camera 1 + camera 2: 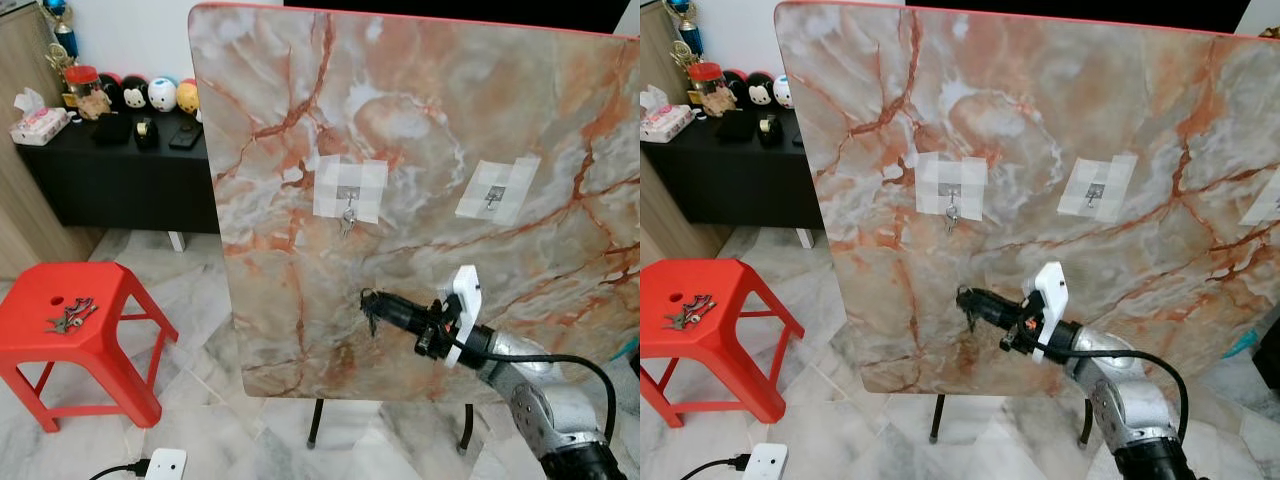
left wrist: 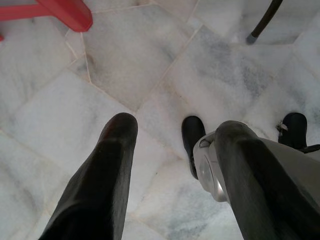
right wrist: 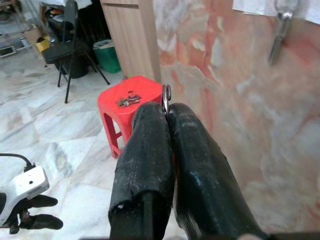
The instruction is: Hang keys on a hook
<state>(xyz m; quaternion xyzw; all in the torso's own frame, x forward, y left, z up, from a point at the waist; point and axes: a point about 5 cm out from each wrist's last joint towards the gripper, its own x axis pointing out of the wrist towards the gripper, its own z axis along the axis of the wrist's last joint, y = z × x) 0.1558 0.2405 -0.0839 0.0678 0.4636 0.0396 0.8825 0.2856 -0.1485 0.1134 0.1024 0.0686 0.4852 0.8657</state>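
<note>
One bunch of metal keys point(image 1: 371, 305) is clamped in the right pincer point(image 1: 368, 300), carried in front of the upright marble-patterned board point(image 1: 420, 120); next, lifting its ring onto the free taped hook point(image 1: 492, 196).

A red stool point(image 1: 95, 320) on the marble floor point(image 1: 200, 300) bears keys point(image 1: 70, 316).

This is a lived-in home, with a polished white marble-tile floor point(image 1: 200, 300) underfoot. A low black sideboard point(image 1: 110, 170) against the wall carries round plush toys point(image 1: 150, 93), a tissue box point(image 1: 38, 126) and a snack jar point(image 1: 82, 80), and a red plastic stool point(image 1: 80, 330) stands nearby. A wooden cabinet point(image 3: 131, 35), a folding chair point(image 3: 70, 35) and a green bin point(image 3: 107, 52) fill the background.
</note>
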